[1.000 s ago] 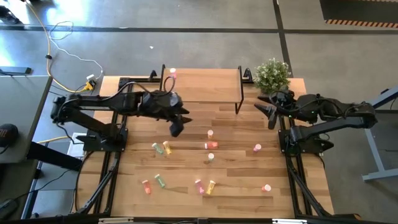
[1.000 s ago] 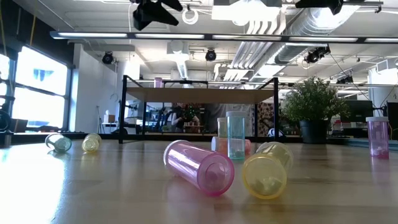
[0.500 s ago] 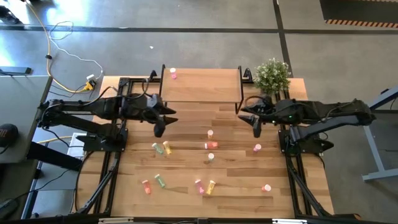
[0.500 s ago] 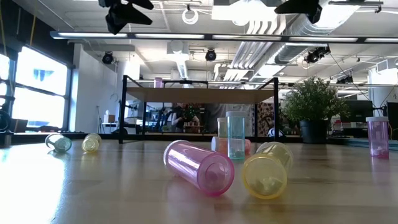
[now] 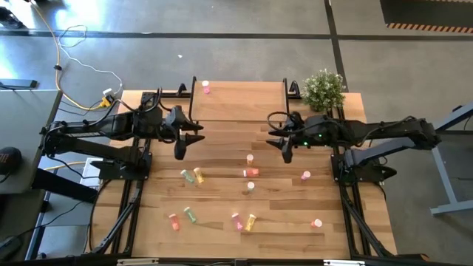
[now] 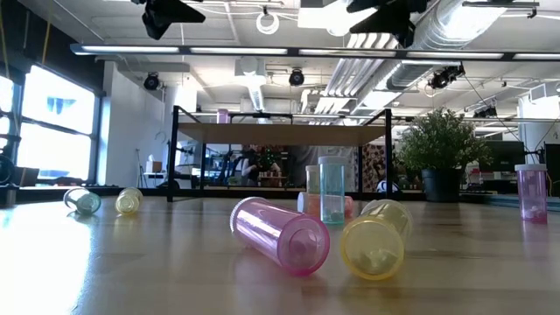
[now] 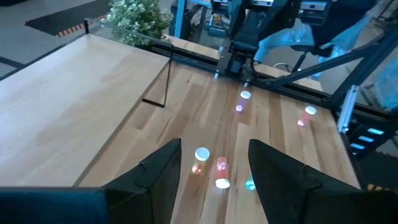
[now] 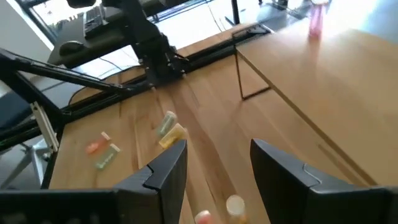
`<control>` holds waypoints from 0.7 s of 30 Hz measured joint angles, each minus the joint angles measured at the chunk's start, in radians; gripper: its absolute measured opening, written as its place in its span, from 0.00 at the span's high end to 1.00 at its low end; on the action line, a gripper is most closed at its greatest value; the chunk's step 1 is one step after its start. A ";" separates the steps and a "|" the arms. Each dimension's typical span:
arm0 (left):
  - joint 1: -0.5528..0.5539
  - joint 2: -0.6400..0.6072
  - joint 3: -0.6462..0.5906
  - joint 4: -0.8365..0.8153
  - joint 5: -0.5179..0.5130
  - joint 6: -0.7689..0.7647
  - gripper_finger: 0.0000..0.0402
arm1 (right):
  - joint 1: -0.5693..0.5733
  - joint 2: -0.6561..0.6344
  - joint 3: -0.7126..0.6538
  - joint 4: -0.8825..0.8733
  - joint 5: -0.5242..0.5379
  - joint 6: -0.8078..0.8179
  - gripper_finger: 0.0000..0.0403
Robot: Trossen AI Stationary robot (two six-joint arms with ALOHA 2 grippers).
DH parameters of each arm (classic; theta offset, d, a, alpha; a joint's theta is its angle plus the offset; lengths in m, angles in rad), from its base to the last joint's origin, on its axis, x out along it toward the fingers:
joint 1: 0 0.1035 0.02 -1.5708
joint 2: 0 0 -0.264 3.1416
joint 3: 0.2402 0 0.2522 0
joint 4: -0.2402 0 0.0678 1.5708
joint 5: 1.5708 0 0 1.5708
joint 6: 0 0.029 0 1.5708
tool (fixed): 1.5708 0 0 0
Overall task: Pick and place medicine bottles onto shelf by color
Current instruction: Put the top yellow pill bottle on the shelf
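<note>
High cam: overhead, straight down, far, whole table (image 5: 222, 199). Low cam: tabletop level, v. close to pink bottle (image 6: 278, 234), facing shelf (image 6: 282, 133) and room. Wrist cams: angled down past own fingers, each facing opposite arm. Shelf shared by all four.

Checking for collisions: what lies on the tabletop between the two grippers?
Nothing. In the high view, only bare wood planks lie between the left gripper and right gripper; the nearest small amber pale-capped bottle stands slightly below that line.
</note>
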 joint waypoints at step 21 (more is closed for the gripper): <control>0.062 -0.031 0.000 -0.084 0.077 -0.013 0.45 | 0.001 0.380 0.213 -0.219 -0.055 -0.194 0.58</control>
